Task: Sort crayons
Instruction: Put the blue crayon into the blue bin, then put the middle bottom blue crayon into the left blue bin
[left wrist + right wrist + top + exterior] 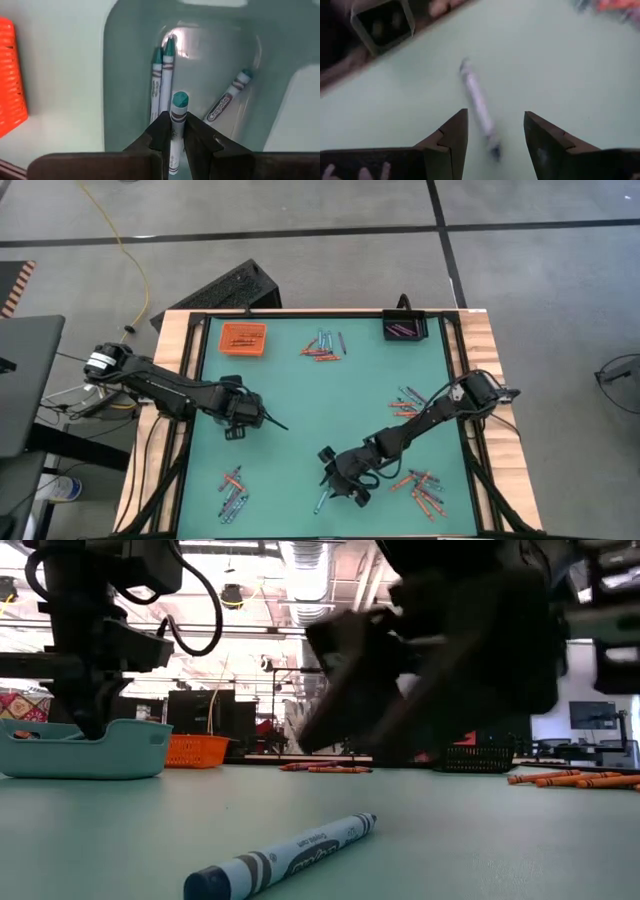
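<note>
Crayon [178,120] sits between left pincer [176,137] fingers, seemingly gripped.

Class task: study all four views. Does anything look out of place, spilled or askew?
Nothing looks damaged. Crayons lie in loose piles about the table, awaiting sorting. One blue-grey crayon lies alone under the open right gripper. The left gripper holds a crayon over the teal tray.

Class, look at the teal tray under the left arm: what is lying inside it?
Inside the teal tray lie three green crayons: two side by side, one apart. The left gripper holds a fourth crayon between its jaws above them. The tray floor beneath the gripper is partly hidden.
</note>
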{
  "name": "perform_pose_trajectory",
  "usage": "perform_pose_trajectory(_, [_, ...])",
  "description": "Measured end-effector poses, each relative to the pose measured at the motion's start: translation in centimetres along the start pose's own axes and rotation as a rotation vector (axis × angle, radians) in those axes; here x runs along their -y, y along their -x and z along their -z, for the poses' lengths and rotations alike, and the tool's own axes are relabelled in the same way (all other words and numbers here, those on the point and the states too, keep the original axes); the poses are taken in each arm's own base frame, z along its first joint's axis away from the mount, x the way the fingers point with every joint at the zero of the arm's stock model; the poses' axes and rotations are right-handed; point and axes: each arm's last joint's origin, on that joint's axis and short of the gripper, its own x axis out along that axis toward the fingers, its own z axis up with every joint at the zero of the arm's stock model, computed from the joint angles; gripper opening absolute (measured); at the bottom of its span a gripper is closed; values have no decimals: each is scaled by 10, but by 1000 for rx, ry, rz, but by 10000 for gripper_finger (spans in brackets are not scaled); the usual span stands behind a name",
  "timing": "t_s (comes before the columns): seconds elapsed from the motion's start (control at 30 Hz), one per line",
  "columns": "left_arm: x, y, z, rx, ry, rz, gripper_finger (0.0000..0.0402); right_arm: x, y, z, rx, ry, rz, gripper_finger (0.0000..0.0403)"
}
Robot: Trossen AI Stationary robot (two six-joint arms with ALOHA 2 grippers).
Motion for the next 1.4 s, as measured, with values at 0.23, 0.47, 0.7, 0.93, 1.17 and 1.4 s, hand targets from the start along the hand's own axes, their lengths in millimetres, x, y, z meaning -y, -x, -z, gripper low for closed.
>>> perform_pose_trajectory(0.23, [2, 0, 0, -9, -2, 49, 57, -1, -5, 5, -27, -8, -27, 184])
perform_pose_trajectory(0.47, [2, 4, -4, 11, 14, 60, 109, -2, -5, 5, -32, -9, -52, 174])
perform_pose_trajectory(0.7, [5, 25, -19, 78, 17, 121, 125, 0, -5, 6, -28, -15, -85, 121])
perform_pose_trajectory(0.93, [14, 55, -32, 176, -15, 153, 126, 4, -4, 6, -8, -15, -77, 103])
perform_pose_trajectory(1.17, [25, 81, -38, 272, -42, 170, 126, 8, -4, 6, -1, -20, -69, 103])
perform_pose_trajectory(1.4, [36, 98, -39, 347, -80, 176, 126, 8, -5, 7, 1, -20, -73, 103])
